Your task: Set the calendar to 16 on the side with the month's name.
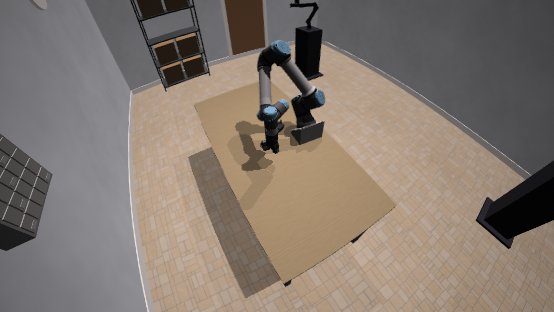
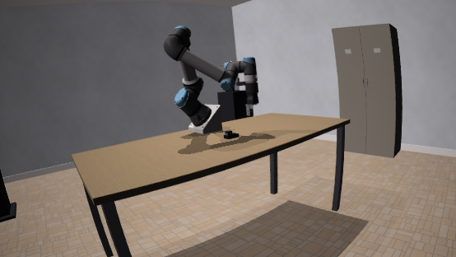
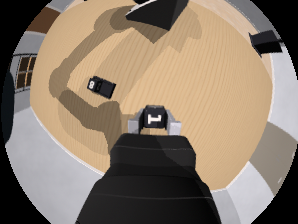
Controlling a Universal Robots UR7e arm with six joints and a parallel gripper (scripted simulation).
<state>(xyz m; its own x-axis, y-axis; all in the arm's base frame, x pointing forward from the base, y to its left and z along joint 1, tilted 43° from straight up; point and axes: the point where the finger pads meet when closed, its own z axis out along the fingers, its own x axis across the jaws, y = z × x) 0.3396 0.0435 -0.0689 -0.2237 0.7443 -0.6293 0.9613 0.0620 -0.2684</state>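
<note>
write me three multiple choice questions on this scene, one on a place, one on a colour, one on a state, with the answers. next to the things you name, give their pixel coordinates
1. Where is the cube marked 1 point(image 3: 154, 118)?
a) on the floor
b) between the fingers of the pincer point(image 1: 270, 150) point(image 2: 249, 115) point(image 3: 154, 115)
c) against the cabinet point(image 2: 365, 91)

2. What colour is the digit on that cube?
a) red
b) green
c) white

3. How does the pincer stand?
a) shut on a cube, above the table point(image 1: 320, 200) point(image 2: 144, 165) point(image 3: 215, 90)
b) wide open, holding nothing
c) fully shut, holding nothing

Right: b, the wrist view shows the cube with a finger on each side; c, its 1 shows white on black; a, the fingers flank the cube, and the exterior view shows them over the table top.
</note>
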